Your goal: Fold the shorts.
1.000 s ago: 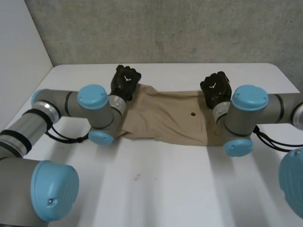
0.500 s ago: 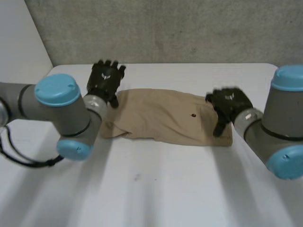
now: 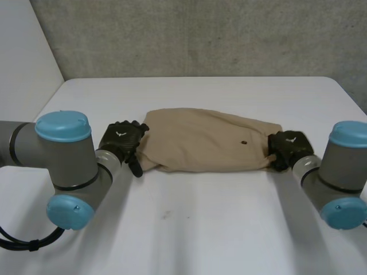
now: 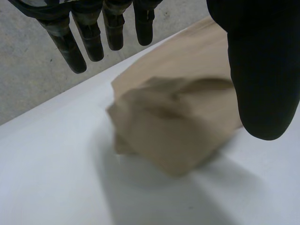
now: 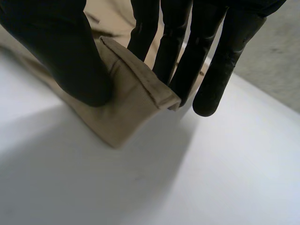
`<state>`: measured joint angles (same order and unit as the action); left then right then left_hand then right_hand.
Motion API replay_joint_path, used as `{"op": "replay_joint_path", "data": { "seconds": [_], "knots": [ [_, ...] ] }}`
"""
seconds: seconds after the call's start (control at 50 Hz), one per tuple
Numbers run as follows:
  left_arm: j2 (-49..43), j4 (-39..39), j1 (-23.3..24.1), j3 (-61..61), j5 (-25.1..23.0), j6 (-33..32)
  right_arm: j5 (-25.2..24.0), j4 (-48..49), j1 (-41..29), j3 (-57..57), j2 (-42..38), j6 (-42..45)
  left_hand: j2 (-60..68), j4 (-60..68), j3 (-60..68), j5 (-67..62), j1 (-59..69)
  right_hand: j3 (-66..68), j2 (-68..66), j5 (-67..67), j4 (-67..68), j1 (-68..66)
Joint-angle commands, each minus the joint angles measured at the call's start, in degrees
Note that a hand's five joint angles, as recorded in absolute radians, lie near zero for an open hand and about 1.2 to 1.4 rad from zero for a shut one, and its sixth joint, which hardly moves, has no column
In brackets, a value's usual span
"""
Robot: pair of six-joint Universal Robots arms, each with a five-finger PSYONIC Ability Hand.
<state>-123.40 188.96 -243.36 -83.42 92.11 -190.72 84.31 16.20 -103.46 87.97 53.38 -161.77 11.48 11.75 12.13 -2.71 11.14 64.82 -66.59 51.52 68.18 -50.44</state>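
Shorts (image 3: 200, 140) lie pinched by right hand (image 3: 289, 148) fingers (image 5: 185, 61).

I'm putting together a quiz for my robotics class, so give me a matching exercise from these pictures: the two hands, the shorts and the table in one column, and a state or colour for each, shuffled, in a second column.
Things
1. left hand
2. right hand
3. shorts
4. table

States
A. white
B. pinching one end of the shorts
C. tan, lying between the two hands
D. open, holding nothing

Pairs: 1-D, 2-B, 3-C, 4-A
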Motion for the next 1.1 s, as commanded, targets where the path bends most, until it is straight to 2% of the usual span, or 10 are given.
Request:
{"op": "replay_joint_path", "data": {
  "seconds": [0.02, 0.22, 0.38, 0.5, 0.62, 0.72, 0.76, 0.88, 0.94, 1.1],
  "knots": [
    [3.51, -0.08, -0.19, -1.74, -0.08, 0.08, 1.21, -1.96, 2.90, -0.16, 6.03, 2.67, 1.26, 0.99, 0.61, -0.02, 1.60, 15.18, -13.41, 18.48, 11.82, -29.56],
    [9.40, 0.09, -0.28, -6.23, -0.09, 0.17, 1.73, -5.74, 3.88, -8.42, 8.14, 28.60, 0.25, -0.02, -0.40, 0.99, 0.59, 15.18, -13.41, 18.48, 11.82, -29.56],
    [11.25, 0.27, -0.28, -7.28, 0.00, 0.26, -1.07, -4.95, -11.40, -18.26, 4.73, 31.69, -0.25, -0.53, -0.91, 1.49, 0.09, 15.18, -13.41, 18.48, 11.82, -29.56],
    [11.43, 0.53, -0.28, -7.11, 0.09, 0.34, -14.57, -3.81, -22.47, -22.22, -3.35, 32.83, -0.42, -0.70, -1.08, 1.66, -0.08, 15.18, -13.41, 18.48, 11.82, -29.56],
    [11.43, 0.45, -0.54, -6.32, -0.08, 0.43, -23.92, -3.55, -26.27, -22.05, -9.43, 32.92, -0.76, -1.03, -1.41, 2.00, -0.42, 13.57, -11.80, 16.87, 10.21, -27.95],
    [11.17, 0.53, -1.86, -3.70, -0.17, 0.43, -20.35, -1.18, -26.36, -21.87, -7.51, 29.77, -0.42, -0.70, -1.08, 1.66, -0.08, -43.82, 45.59, -40.52, -47.18, 29.44],
    [10.82, 0.53, -1.86, -2.02, -0.17, 0.43, -17.01, -1.00, -26.10, -21.87, -6.01, 26.17, -0.09, -0.36, -0.74, 1.32, 0.25, -53.68, 55.45, -50.38, -57.04, 39.30],
    [6.97, 0.45, -0.72, 6.84, -1.22, 2.62, -5.14, -1.34, -21.19, -21.78, 0.14, 1.87, 0.59, 0.31, -0.07, 0.65, 0.93, -54.82, 56.59, -51.52, -58.18, 40.44],
    [3.71, 0.27, 0.33, 10.98, -2.72, 4.12, -5.29, -2.74, -18.99, -22.13, 0.85, -6.42, 2.09, 1.82, 1.44, -0.86, 2.43, -54.82, 56.59, -51.52, -58.18, 40.44],
    [-7.80, -2.71, 4.91, 21.01, -5.36, 7.81, -10.13, -14.94, -15.99, -30.20, -5.98, -9.88, 5.13, 4.86, 4.48, -3.89, 5.47, -54.82, 56.59, -51.52, -58.18, 40.44]
  ]
}}
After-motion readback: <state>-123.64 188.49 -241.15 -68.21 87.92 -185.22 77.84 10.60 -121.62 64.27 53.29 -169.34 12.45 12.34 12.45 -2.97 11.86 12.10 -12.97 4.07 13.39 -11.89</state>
